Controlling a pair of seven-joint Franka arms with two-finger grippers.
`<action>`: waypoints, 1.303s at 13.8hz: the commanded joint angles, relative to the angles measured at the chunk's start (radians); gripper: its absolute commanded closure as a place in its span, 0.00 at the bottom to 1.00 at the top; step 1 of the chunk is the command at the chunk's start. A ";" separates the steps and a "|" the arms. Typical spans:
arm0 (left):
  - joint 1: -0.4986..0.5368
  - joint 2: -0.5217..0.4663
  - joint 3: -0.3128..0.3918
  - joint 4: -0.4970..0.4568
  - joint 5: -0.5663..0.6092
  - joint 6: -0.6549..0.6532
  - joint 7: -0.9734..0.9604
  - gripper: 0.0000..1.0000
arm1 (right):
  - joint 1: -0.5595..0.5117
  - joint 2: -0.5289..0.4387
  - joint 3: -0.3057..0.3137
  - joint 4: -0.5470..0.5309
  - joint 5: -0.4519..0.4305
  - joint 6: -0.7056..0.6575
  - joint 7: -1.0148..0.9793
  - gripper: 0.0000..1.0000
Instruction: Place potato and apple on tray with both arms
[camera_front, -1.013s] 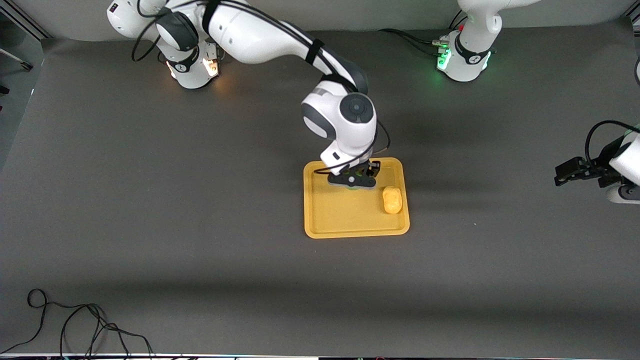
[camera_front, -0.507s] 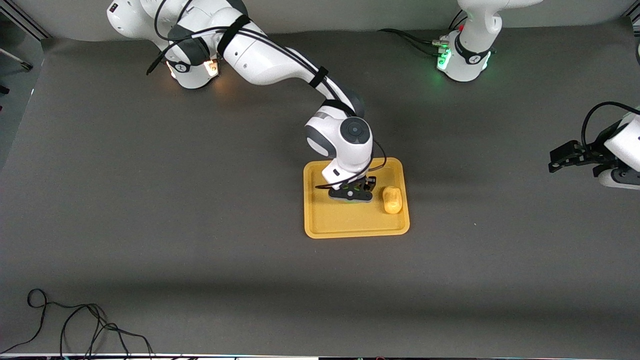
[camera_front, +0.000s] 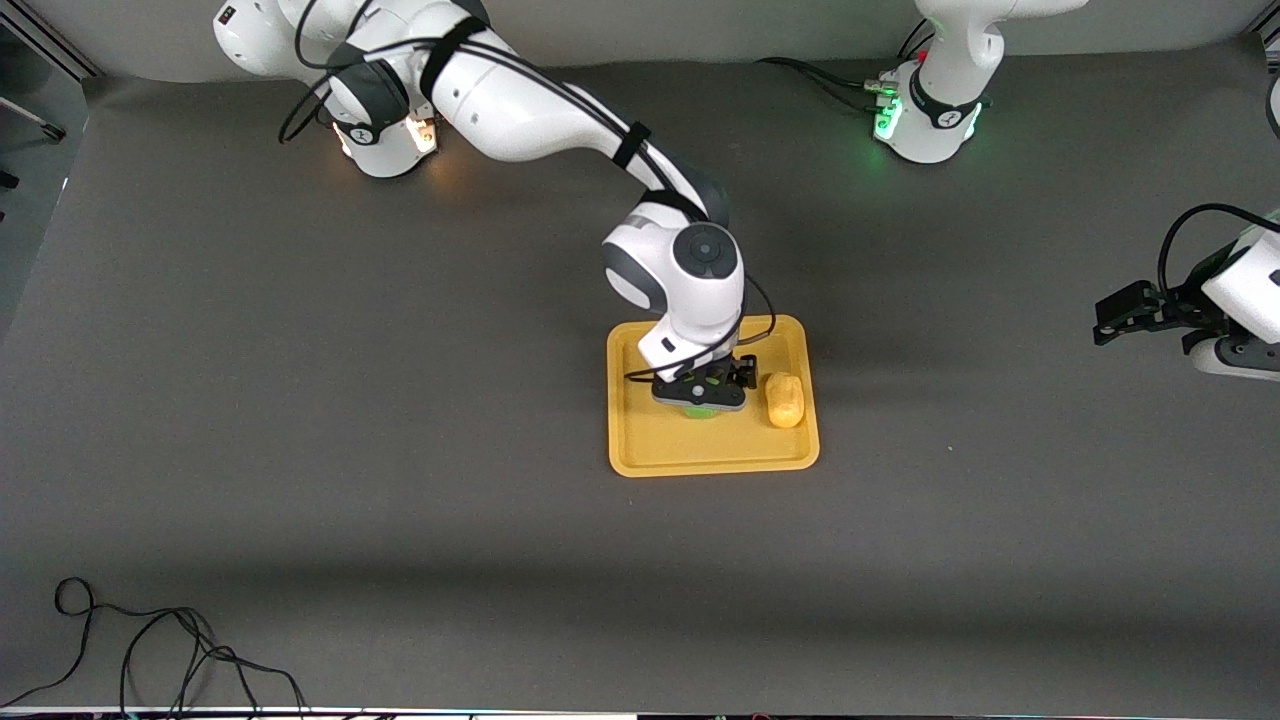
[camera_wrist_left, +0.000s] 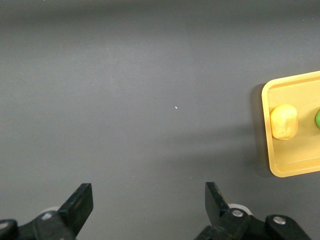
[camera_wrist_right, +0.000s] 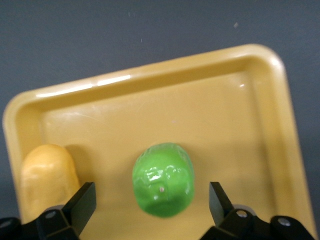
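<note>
Loose black cable coiled on the dark grey table, nearest the front camera, toward the right arm's end.

Yellow-orange tray flat on the table near its middle, long side running between the two arms' ends. Seen also in the right wrist view and, partly, in the left wrist view.

Potato lying on the tray, close to the rim at the left arm's end. Yellow-orange, oval, bumpy. Visible in the right wrist view and the left wrist view.

Apple resting on the tray floor near its middle, beside the potato and apart from it, mostly covered by the gripper in the front view. Bright green and glossy in the right wrist view; only an edge in the left wrist view.

Right gripper low over the tray, above the apple. Jaws spread wide, released, clear of the apple.

Left gripper held over bare table at the left arm's end, well apart from the tray, waiting. Jaws spread apart and holding nothing.

Arm bases farthest from the front camera: right base, left base lit green.
</note>
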 joint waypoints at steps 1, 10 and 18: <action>-0.017 -0.016 0.021 -0.004 0.027 -0.013 0.021 0.00 | -0.034 -0.169 0.003 -0.025 -0.007 -0.177 0.009 0.00; -0.026 -0.012 0.014 0.022 0.013 -0.022 0.036 0.00 | -0.269 -0.599 0.014 -0.239 0.001 -0.535 -0.330 0.00; -0.017 0.005 -0.006 0.018 0.032 -0.011 0.042 0.00 | -0.756 -0.926 0.112 -0.647 0.035 -0.414 -0.828 0.00</action>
